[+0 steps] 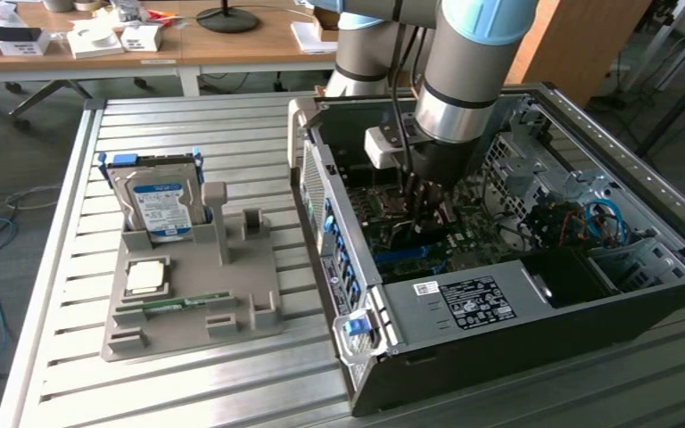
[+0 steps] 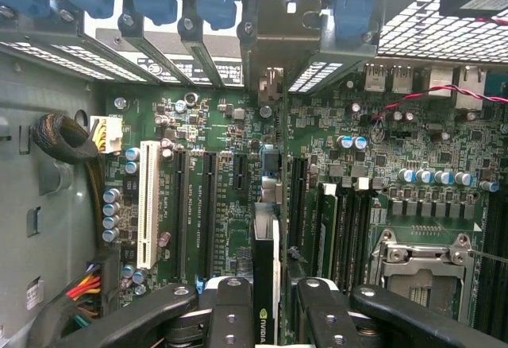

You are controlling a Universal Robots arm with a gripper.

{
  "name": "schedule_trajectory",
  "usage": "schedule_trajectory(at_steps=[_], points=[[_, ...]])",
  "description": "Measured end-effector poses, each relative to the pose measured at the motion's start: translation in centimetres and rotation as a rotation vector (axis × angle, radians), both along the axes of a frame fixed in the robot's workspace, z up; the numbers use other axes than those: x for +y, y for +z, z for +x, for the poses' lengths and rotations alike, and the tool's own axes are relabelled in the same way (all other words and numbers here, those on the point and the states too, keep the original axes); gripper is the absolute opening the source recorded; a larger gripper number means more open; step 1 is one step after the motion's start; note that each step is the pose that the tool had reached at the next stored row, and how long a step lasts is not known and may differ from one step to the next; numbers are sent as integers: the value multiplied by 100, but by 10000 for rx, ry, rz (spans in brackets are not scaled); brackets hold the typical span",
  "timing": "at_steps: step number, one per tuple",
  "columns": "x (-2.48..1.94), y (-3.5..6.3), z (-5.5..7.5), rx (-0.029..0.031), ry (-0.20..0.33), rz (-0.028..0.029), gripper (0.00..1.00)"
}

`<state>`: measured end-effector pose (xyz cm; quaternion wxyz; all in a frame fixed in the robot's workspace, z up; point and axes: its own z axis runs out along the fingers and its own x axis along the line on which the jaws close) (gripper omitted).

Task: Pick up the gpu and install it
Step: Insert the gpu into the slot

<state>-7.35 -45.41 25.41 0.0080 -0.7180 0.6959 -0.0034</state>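
The gpu (image 2: 266, 261) is held in the tool (image 2: 266, 320). It is seen edge-on between the two black fingers (image 2: 226, 316), which are closed on its two flat sides. The card is held upright over the green motherboard (image 2: 214, 125), in line with the long slots. Whether its lower edge is already in a slot cannot be told. In the exterior view the tool is seen low inside the open computer case (image 1: 533, 357), at the middle right of the frame. A grey tray (image 1: 247, 276) with a hard drive (image 1: 161, 203) is seen on the desk (image 1: 200, 392) at the middle left.

The card is judged to be light, thin and stiff (but easy to break). Its small parts and its bottom edge are best not touched. It is best held by the flat sides near the top edge, as it is now, and kept straight so that it is not bent or tipped.
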Motion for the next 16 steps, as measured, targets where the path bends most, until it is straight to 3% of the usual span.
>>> schedule_trajectory(at_steps=[16], points=[[0,-21,0,0,0,0,26]])
